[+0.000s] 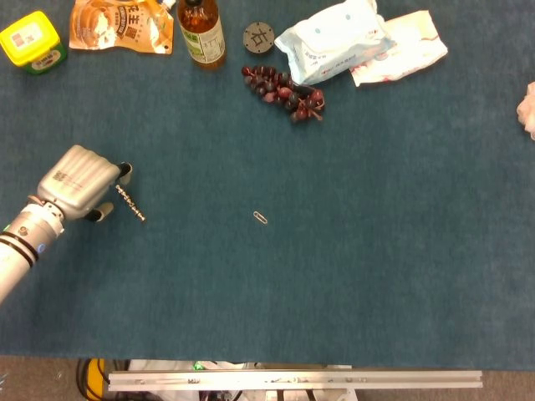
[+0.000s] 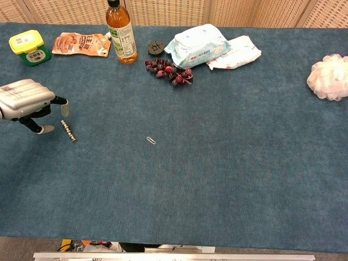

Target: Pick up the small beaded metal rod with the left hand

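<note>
The small beaded metal rod (image 1: 130, 204) (image 2: 68, 131) lies flat on the blue cloth, slanting down to the right. My left hand (image 1: 77, 182) (image 2: 27, 100) hovers just left of it, back of the hand upward, fingers pointing down and apart with nothing between them. Its fingertips (image 1: 124, 172) stand beside the rod's upper end, not around it. The right hand is in neither view.
A paperclip (image 1: 260, 218) lies mid-table. Along the far edge sit a yellow-lidded jar (image 1: 32, 40), a snack packet (image 1: 119, 25), a bottle (image 1: 201, 32), a dark disc (image 1: 258, 37), grapes (image 1: 284, 93) and wipe packs (image 1: 337, 40). A white puff (image 2: 329, 76) lies far right.
</note>
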